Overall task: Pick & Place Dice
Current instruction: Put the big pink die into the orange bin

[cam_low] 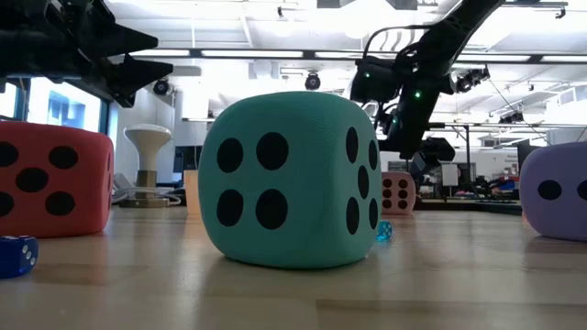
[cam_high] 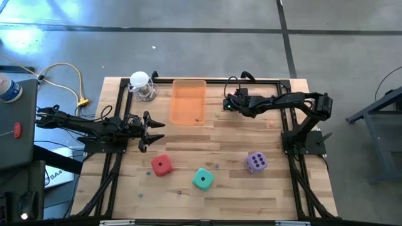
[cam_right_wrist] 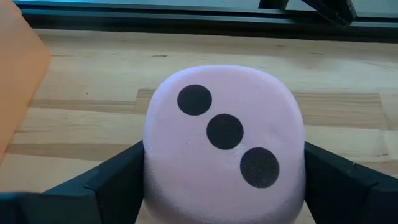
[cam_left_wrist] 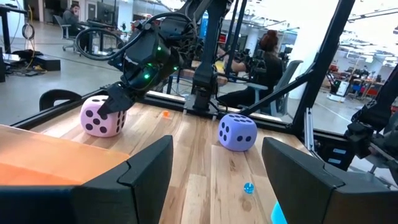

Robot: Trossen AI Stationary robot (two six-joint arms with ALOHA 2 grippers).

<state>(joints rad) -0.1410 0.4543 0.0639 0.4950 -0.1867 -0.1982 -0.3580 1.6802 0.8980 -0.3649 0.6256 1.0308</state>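
Observation:
The pink die (cam_right_wrist: 224,155) sits on the wooden table beside the orange tray (cam_high: 188,100), between the fingers of my right gripper (cam_left_wrist: 118,99), which is shut on it. From above, the gripper (cam_high: 227,103) covers that die. The red die (cam_high: 162,166), the teal die (cam_high: 202,179) and the purple die (cam_high: 256,162) rest on the table nearer the front edge. My left gripper (cam_high: 154,130) hovers open at the table's left, holding nothing. My right gripper has the pink die between its two fingers, one against its left side (cam_right_wrist: 148,171) and one against the opposite side (cam_right_wrist: 303,177). The fingers slant down at it from the table's right. The die rests on the table, its three-pip face toward the wrist camera.
A white cup-like object (cam_high: 142,85) stands at the far left, next to the tray. Small blue dice (cam_low: 16,255) (cam_left_wrist: 249,188) lie loose on the wood. A black frame (cam_high: 289,85) borders the table. People sit in the room beyond (cam_left_wrist: 267,56).

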